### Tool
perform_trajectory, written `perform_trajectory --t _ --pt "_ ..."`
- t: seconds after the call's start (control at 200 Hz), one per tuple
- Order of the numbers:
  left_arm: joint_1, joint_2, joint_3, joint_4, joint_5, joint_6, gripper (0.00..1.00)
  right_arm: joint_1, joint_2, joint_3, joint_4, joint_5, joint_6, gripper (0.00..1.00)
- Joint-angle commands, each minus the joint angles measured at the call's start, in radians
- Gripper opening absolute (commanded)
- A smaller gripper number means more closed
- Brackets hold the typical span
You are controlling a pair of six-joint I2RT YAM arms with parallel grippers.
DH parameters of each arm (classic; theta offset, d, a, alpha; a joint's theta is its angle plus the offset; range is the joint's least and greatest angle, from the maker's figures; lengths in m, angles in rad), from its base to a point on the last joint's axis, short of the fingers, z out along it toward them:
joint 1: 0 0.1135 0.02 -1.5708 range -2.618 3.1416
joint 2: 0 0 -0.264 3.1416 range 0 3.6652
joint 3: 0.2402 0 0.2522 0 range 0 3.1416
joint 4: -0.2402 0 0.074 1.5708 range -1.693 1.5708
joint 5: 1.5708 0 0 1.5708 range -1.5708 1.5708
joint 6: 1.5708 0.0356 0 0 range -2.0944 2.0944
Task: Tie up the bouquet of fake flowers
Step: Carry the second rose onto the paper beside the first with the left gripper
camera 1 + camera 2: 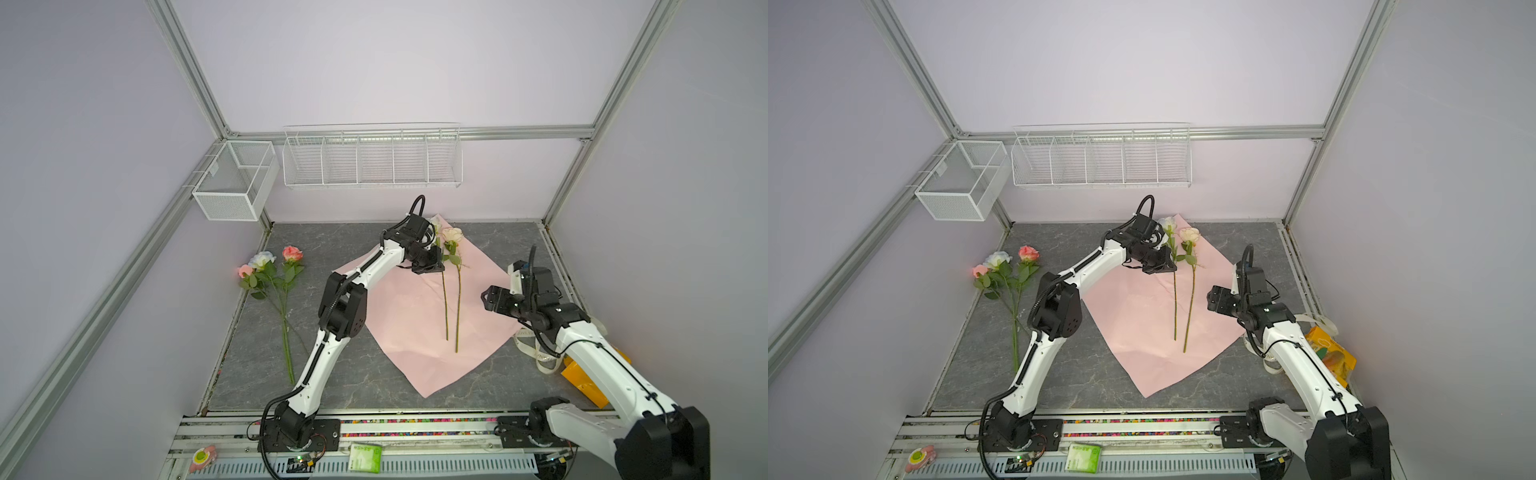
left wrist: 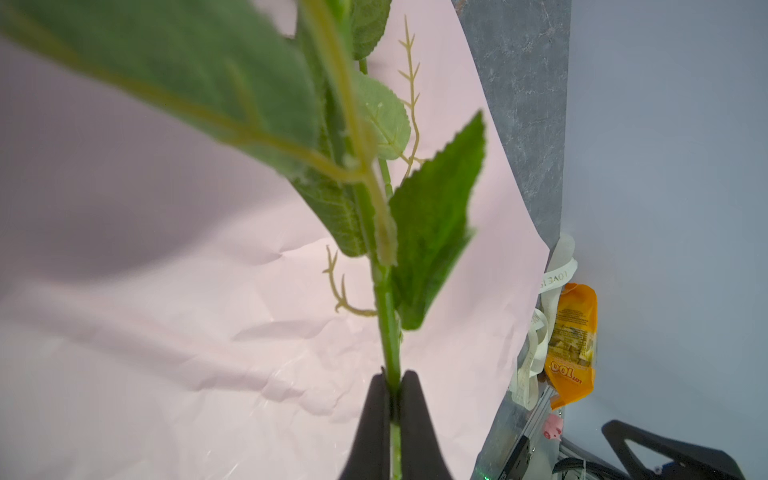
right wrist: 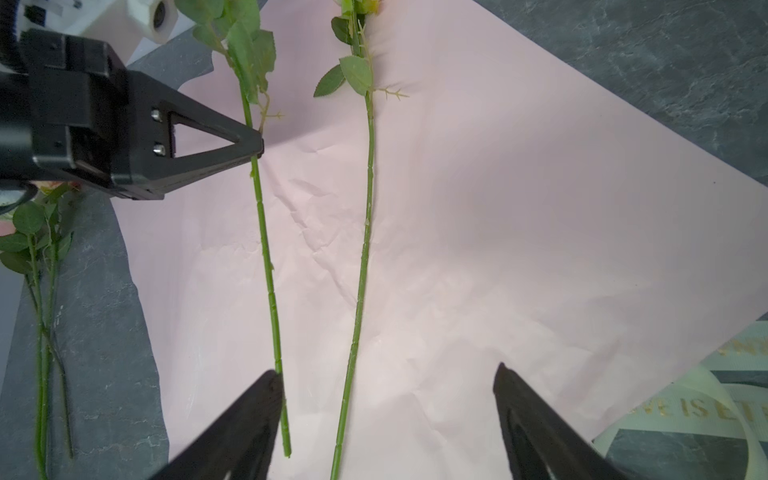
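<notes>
The left gripper (image 3: 257, 145) is clamped on 1 rose stem (image 3: 266, 249) over the pink paper (image 1: 399, 332). The right gripper (image 3: 386, 372) stands open, empty. Another rose (image 1: 452, 235) lies just beside. 3 roses (image 1: 266, 270) lie close together on the table (image 1: 365, 382). Risk: the thin stem twists in the pinch and lands crossed.

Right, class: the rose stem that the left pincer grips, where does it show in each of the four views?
Top view: gripped stem, the left one of two over the pink paper.
Top view: same stem, left of the free stem.
Left wrist: stem close up and leafy, leaving the left pincer.
Right wrist: stem pinched by that pincer, beside the free stem.
Shared landmark: the pink paper.
</notes>
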Motion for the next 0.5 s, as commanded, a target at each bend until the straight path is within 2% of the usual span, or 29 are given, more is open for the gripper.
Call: perform_trajectory --t 0.0,0.495 --pt "-0.012 0.044 0.061 -0.02 0.032 -0.018 0.02 -0.004 0.002 -0.013 -0.005 -0.024 0.006 0.83" --pt "-0.014 0.142 0.083 -0.042 0.034 0.002 0.08 -0.004 0.016 -0.016 0.006 -0.054 0.014 0.83"
